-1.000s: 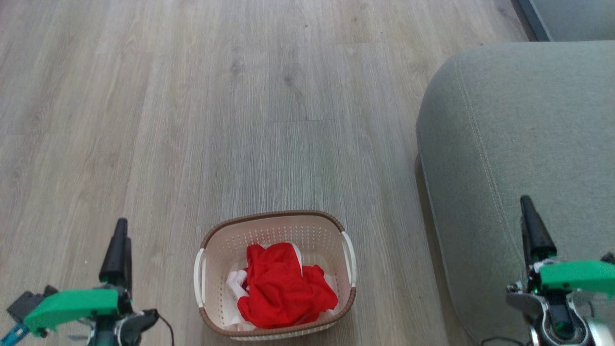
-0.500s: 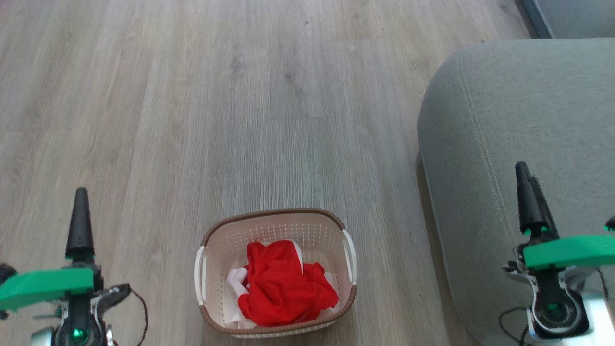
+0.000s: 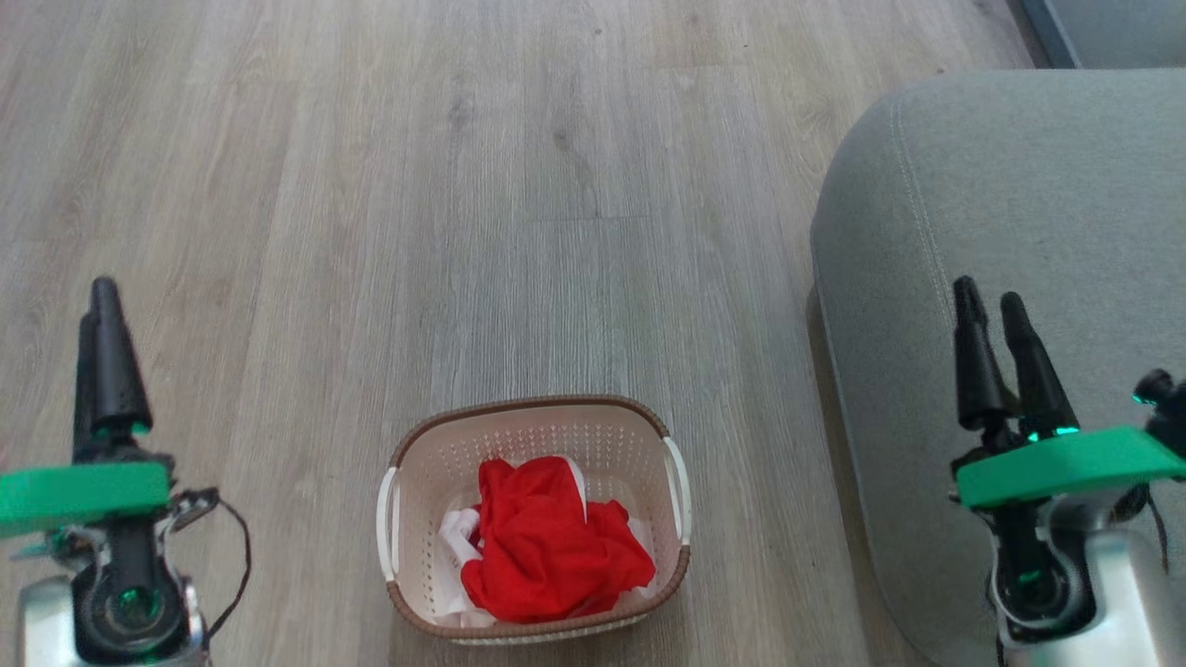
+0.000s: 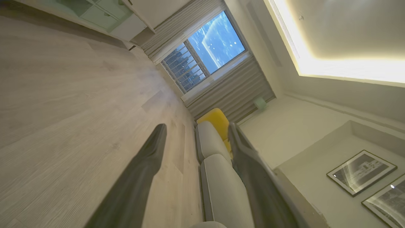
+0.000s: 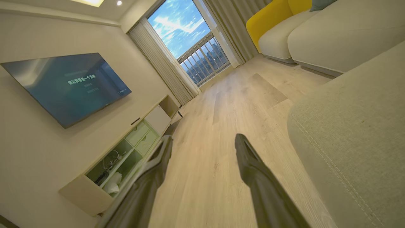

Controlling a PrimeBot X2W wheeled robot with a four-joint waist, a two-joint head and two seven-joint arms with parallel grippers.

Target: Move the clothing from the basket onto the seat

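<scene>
The only writing is a line of pale characters on the wall television (image 5: 66, 85), too small to read. The cream basket (image 3: 533, 435) stands on the wood floor (image 3: 463, 185) at 6 o'clock in the head view. It holds the clothing (image 3: 547, 547), a crumpled red piece lying on top of white fabric. The grey-green seat (image 3: 1019, 185) lies at 3 o'clock of the basket, apart from it. The left gripper (image 3: 97, 301) hangs at the basket's 9 o'clock and the right gripper (image 3: 987, 292) at 3 o'clock over the seat, both with fingers spread apart and holding nothing.
</scene>
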